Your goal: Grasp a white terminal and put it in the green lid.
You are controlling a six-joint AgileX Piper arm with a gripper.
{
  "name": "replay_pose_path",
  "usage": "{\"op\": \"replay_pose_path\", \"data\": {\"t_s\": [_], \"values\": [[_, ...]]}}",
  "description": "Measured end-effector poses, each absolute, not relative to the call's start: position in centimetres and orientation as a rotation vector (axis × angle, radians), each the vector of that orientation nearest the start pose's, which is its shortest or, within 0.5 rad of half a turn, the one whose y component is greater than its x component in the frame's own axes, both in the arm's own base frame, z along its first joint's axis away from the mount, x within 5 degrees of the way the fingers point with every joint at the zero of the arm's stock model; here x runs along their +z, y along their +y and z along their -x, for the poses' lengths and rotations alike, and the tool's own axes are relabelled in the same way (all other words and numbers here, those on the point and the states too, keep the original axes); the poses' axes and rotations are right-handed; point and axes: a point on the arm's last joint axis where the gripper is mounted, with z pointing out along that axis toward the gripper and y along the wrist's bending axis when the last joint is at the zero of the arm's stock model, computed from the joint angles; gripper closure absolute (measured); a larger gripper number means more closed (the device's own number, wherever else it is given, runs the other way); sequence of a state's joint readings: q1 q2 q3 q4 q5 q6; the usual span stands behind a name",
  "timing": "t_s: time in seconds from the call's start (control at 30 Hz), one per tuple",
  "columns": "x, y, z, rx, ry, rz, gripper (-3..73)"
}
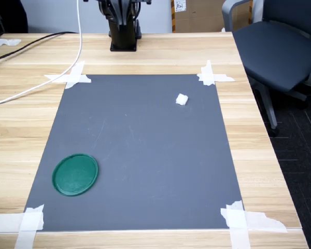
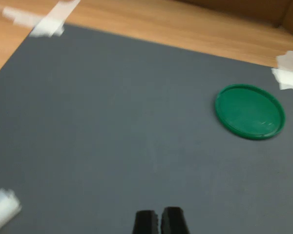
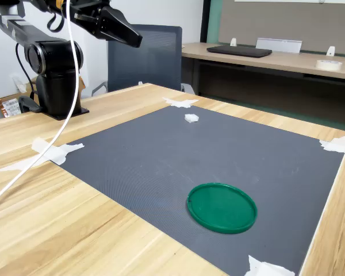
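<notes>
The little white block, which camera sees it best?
The first exterior view: the white terminal lies sharp and whole on the grey mat. The second exterior view shows it tiny and far off; in the wrist view it is blurred at the edge.

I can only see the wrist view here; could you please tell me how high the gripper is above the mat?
Observer: In the second exterior view the gripper is raised well above the table, near the arm's base.
Operator: Thank you. The white terminal is blurred for me; is it clear of the tape?
Observer: Yes. In the first exterior view the white terminal lies on the mat, apart from the corner tape.
Operator: Is anything else lying around?
Observer: A white cable crosses the wood on the first exterior view's left, off the mat.
</notes>
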State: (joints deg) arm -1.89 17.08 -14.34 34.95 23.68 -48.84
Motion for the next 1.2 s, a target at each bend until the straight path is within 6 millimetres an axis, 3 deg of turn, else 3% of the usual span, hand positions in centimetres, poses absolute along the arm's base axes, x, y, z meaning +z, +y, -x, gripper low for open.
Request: {"op": "replay_pose_path", "data": {"t_s": [0.27,0.57,1.0,1.2], "values": [[26.1,2.5,-8.4,0.049,2.087,0.67,72.4],[26.9,2.7,-9.0,0.116,2.273,0.836,72.4],[28.6,2.9,-10.4,0.115,2.235,1.017,72.1],[29.9,3.0,-12.0,0.161,2.258,1.062,71.8]]}}
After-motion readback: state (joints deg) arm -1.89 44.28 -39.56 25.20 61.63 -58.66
